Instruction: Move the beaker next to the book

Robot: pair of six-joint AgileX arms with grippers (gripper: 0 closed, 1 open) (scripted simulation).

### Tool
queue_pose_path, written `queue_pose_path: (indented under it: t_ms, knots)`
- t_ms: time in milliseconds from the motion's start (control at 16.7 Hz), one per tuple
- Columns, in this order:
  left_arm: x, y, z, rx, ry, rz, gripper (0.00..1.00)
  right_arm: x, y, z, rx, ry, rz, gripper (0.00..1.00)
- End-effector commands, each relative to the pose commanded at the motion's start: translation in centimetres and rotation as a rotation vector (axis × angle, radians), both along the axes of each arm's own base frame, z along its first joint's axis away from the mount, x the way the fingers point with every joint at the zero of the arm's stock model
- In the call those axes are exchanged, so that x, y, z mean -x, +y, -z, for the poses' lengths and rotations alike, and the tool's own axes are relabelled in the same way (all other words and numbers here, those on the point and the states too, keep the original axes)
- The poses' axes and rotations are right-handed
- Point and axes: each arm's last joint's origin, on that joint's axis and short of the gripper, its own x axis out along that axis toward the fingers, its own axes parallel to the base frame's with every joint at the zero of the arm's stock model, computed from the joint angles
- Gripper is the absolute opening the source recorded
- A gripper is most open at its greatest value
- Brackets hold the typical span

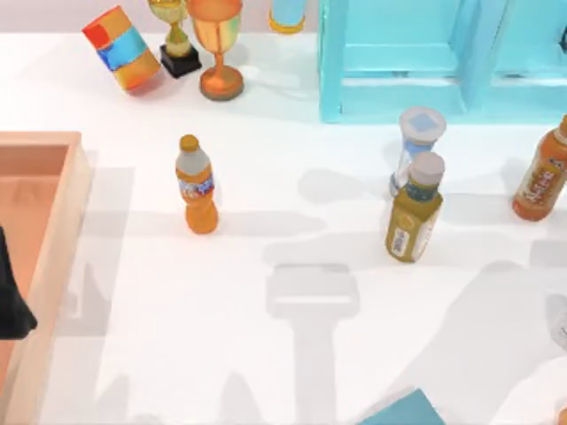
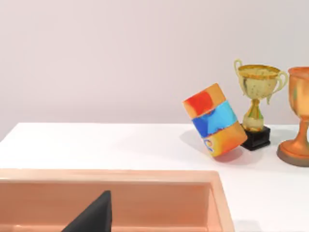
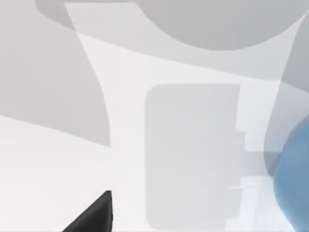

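The book (image 1: 400, 413) is a flat teal-blue slab with one corner poking in at the table's front edge, right of centre. The beaker (image 3: 293, 189) is a translucent blue rounded shape at the rim of the right wrist view. A pale sliver of the beaker (image 1: 561, 333) also touches the top view's right edge, well right of the book. A dark tip of my right gripper (image 3: 95, 215) hangs over bare white table, apart from the beaker. My left gripper (image 1: 12, 303) sits parked at the far left over a wooden tray (image 1: 55, 232).
An orange soda bottle (image 1: 197, 185) stands left of centre. A yellow bottle (image 1: 414, 209), a clear bottle (image 1: 416, 144) and an orange bottle (image 1: 541, 173) stand at the right. A turquoise shelf (image 1: 425, 62), two trophies (image 1: 218, 44) and a tilted colourful can (image 1: 122, 50) line the back.
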Motion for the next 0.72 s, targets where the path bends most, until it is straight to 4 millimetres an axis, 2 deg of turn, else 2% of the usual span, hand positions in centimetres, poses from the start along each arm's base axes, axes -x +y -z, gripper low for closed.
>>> queue_pose_path:
  t_ms: [720]
  knots:
    - [0.0,0.0,0.0,0.0,0.0,0.0,1.0,0.0,0.0,0.0,0.0,0.0,0.0,0.02]
